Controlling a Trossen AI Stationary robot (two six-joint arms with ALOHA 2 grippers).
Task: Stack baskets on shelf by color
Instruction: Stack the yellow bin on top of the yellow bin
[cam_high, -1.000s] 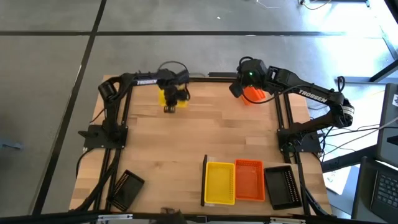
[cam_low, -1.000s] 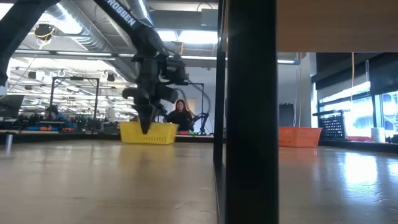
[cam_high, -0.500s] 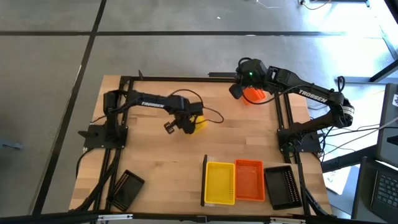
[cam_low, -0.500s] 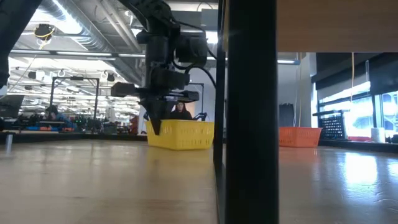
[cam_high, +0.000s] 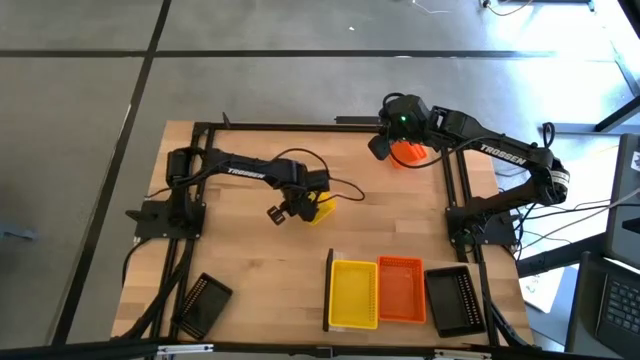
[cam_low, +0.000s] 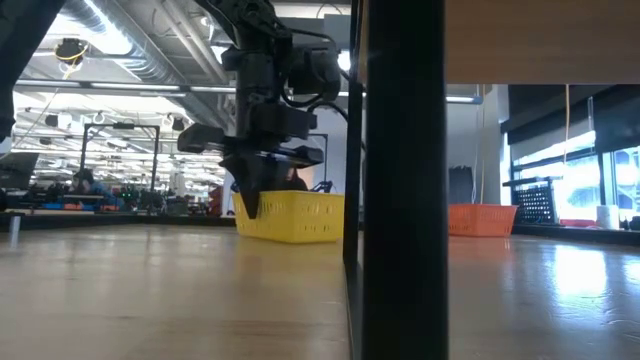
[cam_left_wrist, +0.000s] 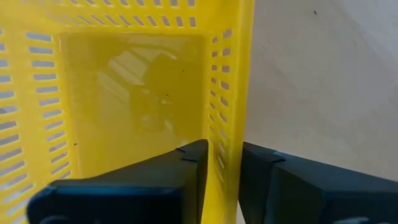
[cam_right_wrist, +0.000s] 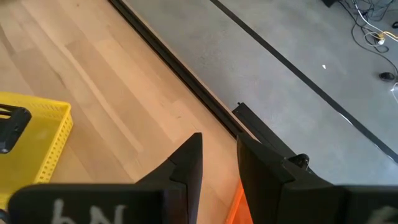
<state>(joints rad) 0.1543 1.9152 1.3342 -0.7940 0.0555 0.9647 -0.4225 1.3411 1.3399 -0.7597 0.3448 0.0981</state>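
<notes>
Two yellow baskets, two orange and two black show: the left gripper (cam_high: 296, 207) is clamped on the wall of one yellow basket (cam_high: 319, 208) mid-desk, and the right gripper (cam_high: 388, 143) hovers empty above an orange basket (cam_high: 410, 152) at the far edge.

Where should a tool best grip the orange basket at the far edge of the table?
Grip the orange basket on one thin side wall at its rim, coming from above: it sits upright and open-topped. The left tool holds the yellow basket this way, one finger inside the wall, one outside.
</notes>
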